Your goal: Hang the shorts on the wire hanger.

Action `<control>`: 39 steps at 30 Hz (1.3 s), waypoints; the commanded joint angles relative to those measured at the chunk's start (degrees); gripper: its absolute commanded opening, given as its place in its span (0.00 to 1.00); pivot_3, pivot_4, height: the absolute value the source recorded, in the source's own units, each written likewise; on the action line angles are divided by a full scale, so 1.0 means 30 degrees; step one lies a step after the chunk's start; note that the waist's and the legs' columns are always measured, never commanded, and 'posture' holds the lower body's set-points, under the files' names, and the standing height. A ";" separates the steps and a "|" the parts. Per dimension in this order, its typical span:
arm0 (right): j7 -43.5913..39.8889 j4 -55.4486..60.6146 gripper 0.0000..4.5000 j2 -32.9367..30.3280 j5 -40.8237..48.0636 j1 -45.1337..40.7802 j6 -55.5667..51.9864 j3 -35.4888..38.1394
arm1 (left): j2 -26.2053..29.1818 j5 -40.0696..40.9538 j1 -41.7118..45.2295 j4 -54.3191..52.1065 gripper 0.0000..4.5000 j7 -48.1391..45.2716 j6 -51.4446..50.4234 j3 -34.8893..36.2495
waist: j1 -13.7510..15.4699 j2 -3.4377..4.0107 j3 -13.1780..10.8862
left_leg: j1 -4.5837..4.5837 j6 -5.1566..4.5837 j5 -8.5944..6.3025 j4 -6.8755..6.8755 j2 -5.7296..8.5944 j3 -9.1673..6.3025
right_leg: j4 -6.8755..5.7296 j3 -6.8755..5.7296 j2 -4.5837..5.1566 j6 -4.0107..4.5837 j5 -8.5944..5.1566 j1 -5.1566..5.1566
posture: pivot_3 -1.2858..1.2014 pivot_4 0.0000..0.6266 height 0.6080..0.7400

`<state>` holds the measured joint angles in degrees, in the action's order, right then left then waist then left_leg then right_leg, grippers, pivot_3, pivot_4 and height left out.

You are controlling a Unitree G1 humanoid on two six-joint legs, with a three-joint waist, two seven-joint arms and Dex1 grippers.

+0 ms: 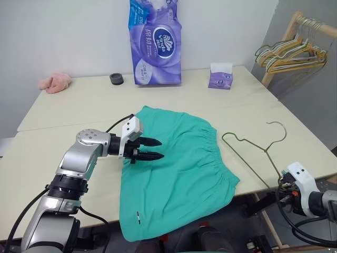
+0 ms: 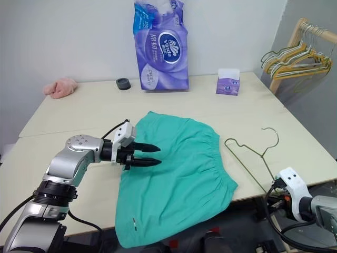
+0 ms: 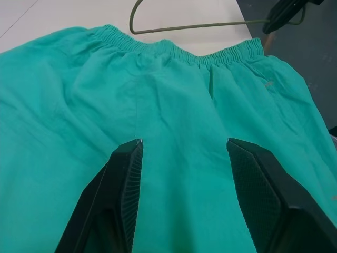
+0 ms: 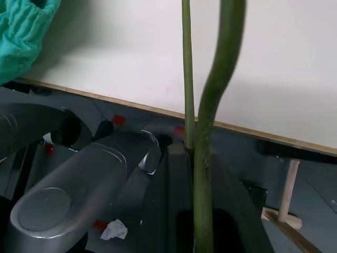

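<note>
The teal-green shorts lie spread flat on the table, waistband toward the right, one leg hanging over the front edge. My left gripper is open and hovers just above the shorts' left part with nothing between its fingers. The wire hanger is held at a tilt over the table to the right of the shorts, hook pointing away from me. At the table's front right edge my right gripper is shut on the hanger's near corner, and the wire runs out from between its fingers.
A purple toilet-paper pack, a tissue box, a small black round object and a pink cloth sit along the table's back. A wooden rack with bunched hangers stands at the far right.
</note>
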<state>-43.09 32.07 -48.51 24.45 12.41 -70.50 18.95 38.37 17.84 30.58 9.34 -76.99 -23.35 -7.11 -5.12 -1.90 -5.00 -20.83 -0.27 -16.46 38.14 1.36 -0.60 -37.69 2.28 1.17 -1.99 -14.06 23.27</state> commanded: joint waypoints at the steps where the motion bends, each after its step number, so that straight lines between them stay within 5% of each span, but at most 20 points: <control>1: 0.0279 -0.0141 0.00 -0.0529 -0.0053 -0.0908 0.0695 -0.1190 | -0.0052 -0.0179 0.0631 0.0412 0.59 -0.0035 0.0755 -0.0004 | -0.0001 -0.0001 0.0000 | 0.0002 0.0000 0.0000 0.0000 0.0000 0.0001 | 0.0002 0.0000 0.0000 0.0000 0.0000 0.0000 | 0.45 0.12 1.00; 12: 0.0320 0.1146 0.00 -0.1408 0.0748 -0.2577 0.0616 -0.2271 | 0.0037 -0.0568 0.0473 0.1295 0.59 0.0296 0.1745 0.0317 | 0.0039 -0.0002 -0.0003 | -0.0005 -0.0005 -0.0003 0.0000 0.0003 -0.0005 | 0.0010 -0.0002 0.0001 -0.0001 0.0000 0.0000 | 0.45 0.12 1.00; 28: 0.1316 0.1005 0.00 -0.3910 -0.2510 -0.2798 0.4457 -0.6305 | 0.0174 -0.0961 0.1023 0.2525 0.59 0.1760 0.2386 0.0852 | 0.0047 -0.0016 -0.0010 | -0.0007 -0.0004 -0.0005 0.0001 -0.0002 -0.0008 | 0.0023 -0.0008 0.0010 -0.0008 -0.0003 0.0000 | 0.45 0.11 1.00; 39: -0.0489 0.2844 0.00 -0.4889 -0.0880 -0.1681 0.3106 -0.1994 | 0.0258 -0.1066 0.1011 0.2032 0.59 0.2088 0.2290 0.0792 | 0.0111 -0.0017 -0.0009 | -0.0010 -0.0003 -0.0005 -0.0002 -0.0001 -0.0015 | 0.0022 -0.0013 0.0011 -0.0007 -0.0003 0.0001 | 0.45 0.11 1.00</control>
<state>-43.28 36.99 -62.64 20.00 6.40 -60.04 10.08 38.61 14.58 32.28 17.57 -70.84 -16.88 -5.76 -4.78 -1.95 -5.03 -20.86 -0.28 -16.47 38.13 1.34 -0.67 -37.63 2.22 1.20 -2.01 -14.07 23.27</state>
